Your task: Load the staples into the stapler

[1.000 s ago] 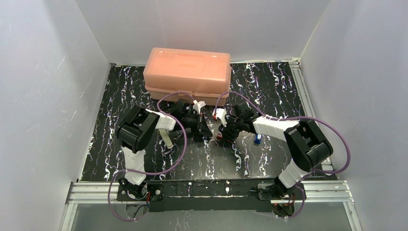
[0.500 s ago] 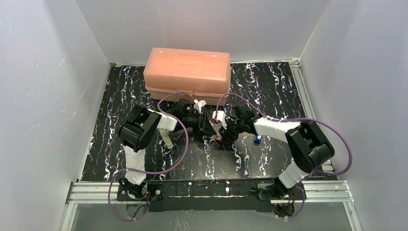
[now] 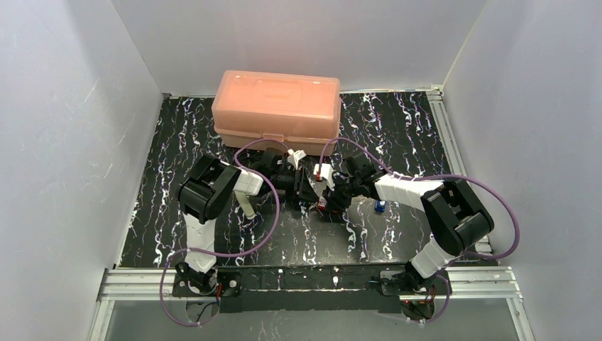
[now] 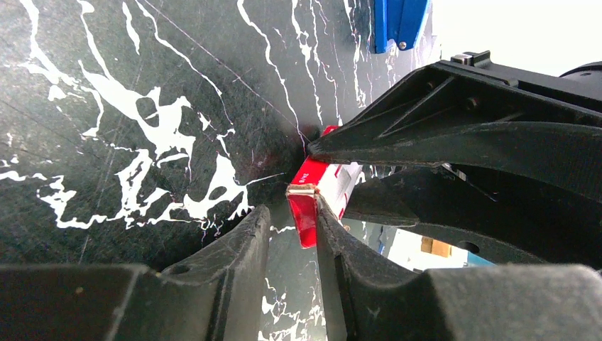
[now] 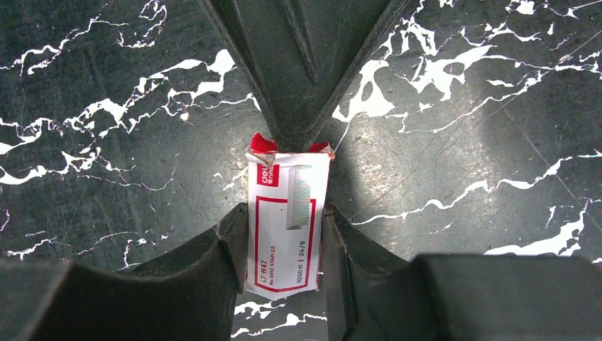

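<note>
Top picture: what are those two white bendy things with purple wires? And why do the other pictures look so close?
Those are robot arms, a left arm and a right arm, bolted to a black table. The top picture looks down from above. The other two come from small cameras on each wrist, so black fingers fill them. The right gripper pinches a small staple box. The left gripper has its fingers either side of the box's red end. A pink case stands at the back.
</note>
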You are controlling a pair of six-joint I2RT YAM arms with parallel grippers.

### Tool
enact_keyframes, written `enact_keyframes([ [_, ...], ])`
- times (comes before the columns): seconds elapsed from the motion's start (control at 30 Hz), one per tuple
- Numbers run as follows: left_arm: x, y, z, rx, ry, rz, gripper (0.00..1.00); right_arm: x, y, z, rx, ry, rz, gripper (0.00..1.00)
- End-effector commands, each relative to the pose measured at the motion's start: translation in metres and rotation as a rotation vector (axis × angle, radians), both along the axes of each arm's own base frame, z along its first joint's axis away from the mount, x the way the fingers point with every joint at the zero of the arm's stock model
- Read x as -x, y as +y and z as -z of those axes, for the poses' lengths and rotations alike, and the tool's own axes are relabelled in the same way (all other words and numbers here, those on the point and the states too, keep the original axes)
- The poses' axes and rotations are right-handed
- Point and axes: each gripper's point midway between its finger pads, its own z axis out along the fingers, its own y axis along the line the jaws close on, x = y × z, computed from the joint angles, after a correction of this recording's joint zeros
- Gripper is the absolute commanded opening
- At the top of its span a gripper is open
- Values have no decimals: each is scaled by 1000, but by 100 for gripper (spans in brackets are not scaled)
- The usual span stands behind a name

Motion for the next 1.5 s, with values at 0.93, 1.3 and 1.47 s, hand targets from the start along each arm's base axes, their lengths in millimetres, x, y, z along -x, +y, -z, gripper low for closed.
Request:
enact_keyframes([
  [0.93,24,-5,17,-13,66,57,0,-8,5,-9,1,-14,33,36],
  [1.3,15,-4,14,-41,28,21,0,-8,-7,12,109,43,52,54],
  [1.47,13,0,15,-79,15,-2,0,-6,-11,14,127,40,37,50],
])
